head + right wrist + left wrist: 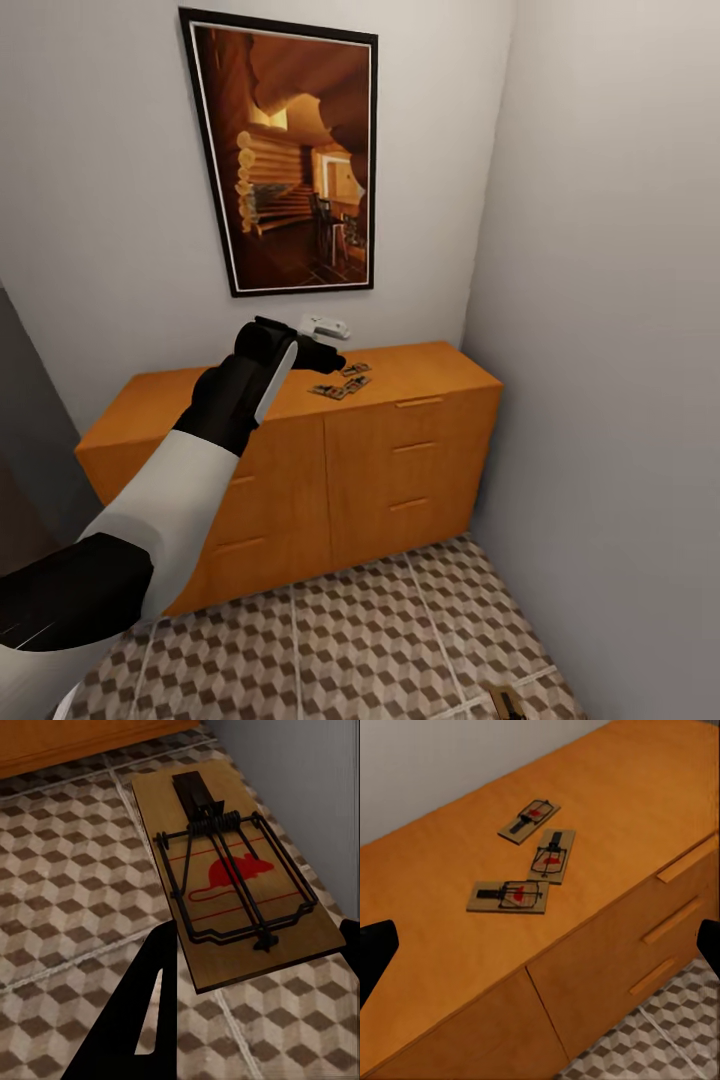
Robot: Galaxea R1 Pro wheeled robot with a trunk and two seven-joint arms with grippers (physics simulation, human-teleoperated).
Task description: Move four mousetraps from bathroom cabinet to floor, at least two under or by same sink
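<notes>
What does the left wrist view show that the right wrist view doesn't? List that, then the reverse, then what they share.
Left wrist view: three mousetraps lying close together on the cabinet top, above the slot drawer handles.
Right wrist view: one mousetrap close up between the right end effector fingers, above the floor beside a grey wall.
Both: the cube-patterned floor and the orange cabinet's wood.

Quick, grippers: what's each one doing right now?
Left gripper: open, empty, above the cabinet top near three mousetraps.
Right gripper: holding a fourth mousetrap over the bathroom floor.
</notes>
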